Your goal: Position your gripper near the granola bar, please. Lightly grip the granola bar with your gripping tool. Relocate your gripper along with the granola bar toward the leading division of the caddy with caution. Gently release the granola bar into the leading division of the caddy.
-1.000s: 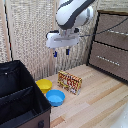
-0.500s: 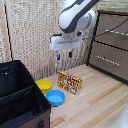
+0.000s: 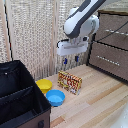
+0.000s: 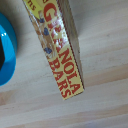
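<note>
Arm ran out past the exterior view's top edge, base unseen. Gripper (image 3: 70,61) fingertips small but visibly spread wide; no fingers showed in the wrist view. Caddy (image 3: 20,100) was cut by the left and bottom edges, compartment floors lost in black. Beside the blue bowl, granola bar (image 4: 56,50) was cropped at one end in the wrist view, lettering blurred. Blue bowl (image 4: 7,50) showed only a sliver at the edge. Cabinet (image 3: 111,45) ran off the exterior view's right.

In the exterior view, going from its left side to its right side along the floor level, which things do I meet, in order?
caddy → yellow bowl → blue bowl → granola bar → wooden drawer cabinet. The gripper hangs above the granola bar, so it is left out of the order.
</note>
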